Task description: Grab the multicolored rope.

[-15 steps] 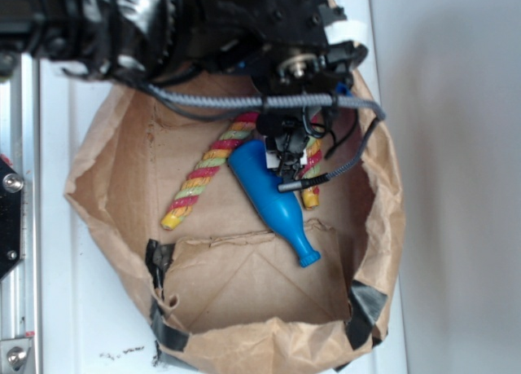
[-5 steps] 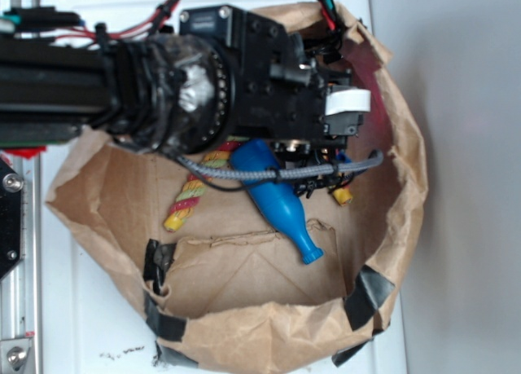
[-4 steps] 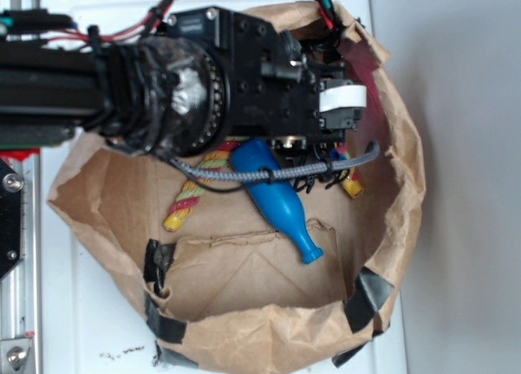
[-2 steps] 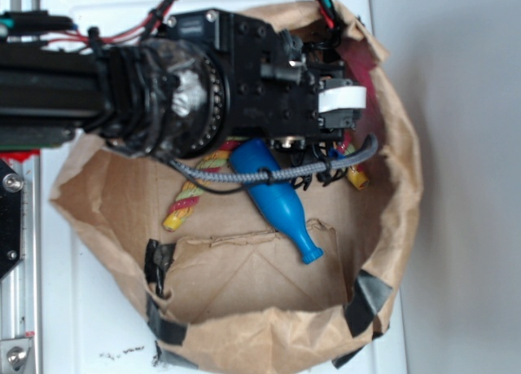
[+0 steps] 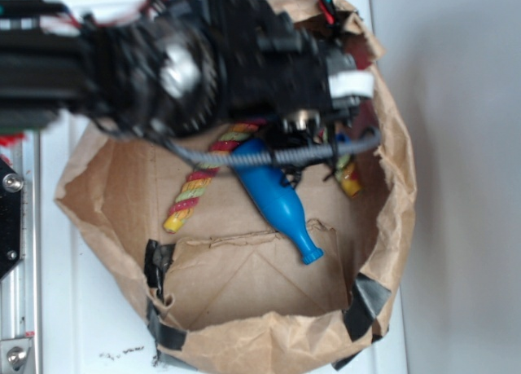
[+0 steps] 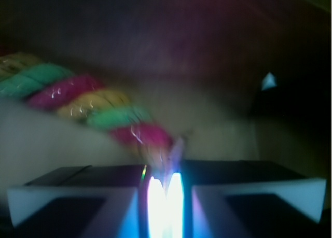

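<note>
The rope lies just beyond the nearly closed fingers inside the paper bag; the blue pin beside it is left untouched, judged irrelevant.

My black end effector looks like matt plastic, though blur leaves that uncertain, and a grey braided cable with a woven sheath crosses beneath it. The thick twisted rope of red, yellow and pale green strands has a smooth, glossy surface. The blue bottle-shaped pin is smooth, glossy plastic. The crumpled brown paper bag is matt and creased, patched with shiny black tape. The white desk is smooth.
</note>
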You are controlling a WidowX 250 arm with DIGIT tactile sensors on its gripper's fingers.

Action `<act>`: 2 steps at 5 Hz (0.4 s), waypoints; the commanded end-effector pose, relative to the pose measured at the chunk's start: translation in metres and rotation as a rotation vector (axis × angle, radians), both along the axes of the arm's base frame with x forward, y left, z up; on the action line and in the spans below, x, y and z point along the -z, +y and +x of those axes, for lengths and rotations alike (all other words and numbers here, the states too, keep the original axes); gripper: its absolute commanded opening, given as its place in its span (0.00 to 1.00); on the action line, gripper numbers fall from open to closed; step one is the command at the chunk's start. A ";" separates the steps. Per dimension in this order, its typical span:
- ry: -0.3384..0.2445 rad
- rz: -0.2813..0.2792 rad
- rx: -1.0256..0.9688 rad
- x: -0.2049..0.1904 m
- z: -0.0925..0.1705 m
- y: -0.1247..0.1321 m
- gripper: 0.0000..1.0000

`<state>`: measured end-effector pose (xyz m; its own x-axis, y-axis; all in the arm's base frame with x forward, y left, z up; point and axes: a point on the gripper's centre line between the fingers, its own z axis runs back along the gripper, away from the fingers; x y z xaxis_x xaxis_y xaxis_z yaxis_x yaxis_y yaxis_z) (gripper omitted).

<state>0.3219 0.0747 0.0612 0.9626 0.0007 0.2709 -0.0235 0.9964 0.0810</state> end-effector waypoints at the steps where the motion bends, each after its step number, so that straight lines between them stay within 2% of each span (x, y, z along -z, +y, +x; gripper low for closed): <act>1: 0.007 -0.159 0.043 -0.120 -0.021 0.004 0.00; 2: 0.025 -0.184 0.056 -0.139 -0.025 0.003 0.00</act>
<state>0.2934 0.0700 0.1757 0.9845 -0.0083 0.1750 0.0319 0.9907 -0.1325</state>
